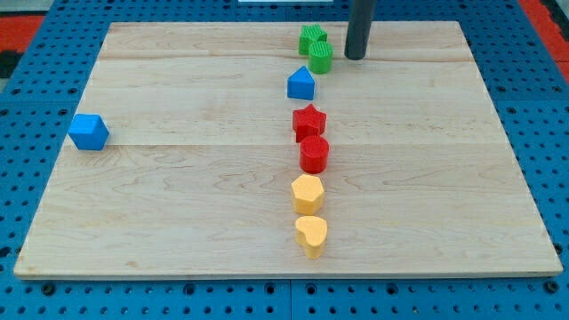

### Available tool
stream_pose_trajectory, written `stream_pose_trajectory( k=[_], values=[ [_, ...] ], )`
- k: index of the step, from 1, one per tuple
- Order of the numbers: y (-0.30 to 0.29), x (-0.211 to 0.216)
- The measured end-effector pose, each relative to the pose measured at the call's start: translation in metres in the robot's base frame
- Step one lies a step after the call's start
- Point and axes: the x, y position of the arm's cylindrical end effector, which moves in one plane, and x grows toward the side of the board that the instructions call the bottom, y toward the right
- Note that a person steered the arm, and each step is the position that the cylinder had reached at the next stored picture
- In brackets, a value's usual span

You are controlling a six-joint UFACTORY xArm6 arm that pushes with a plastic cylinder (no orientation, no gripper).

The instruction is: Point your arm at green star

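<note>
A green star (pixel 311 38) lies near the view's top centre of the wooden board (pixel 178 204). A green cylinder (pixel 321 57) touches it just below and to the right. My tip (pixel 356 57) is the lower end of a dark rod that comes down from the view's top edge. It stands about one block width to the right of the green cylinder and to the lower right of the green star, touching neither.
Blocks run in a line down the board's middle below the green pair: a blue house-shaped block (pixel 301 84), a red star (pixel 309 121), a red cylinder (pixel 314 154), a yellow hexagon (pixel 308 193) and a yellow heart (pixel 311 235). A blue cube (pixel 89 132) sits at the left edge.
</note>
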Motion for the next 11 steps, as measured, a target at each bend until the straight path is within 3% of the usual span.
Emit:
stream_pose_trajectory(
  k=[2,3,4,5,7,8,9,11],
  values=[
    [-0.044,-0.005],
    [-0.03,0.006],
    [0.025,0.027],
    [0.08,0.099],
    [0.11,0.314],
    [0.109,0.351],
    [0.133,0.334],
    [0.161,0.204]
  ],
)
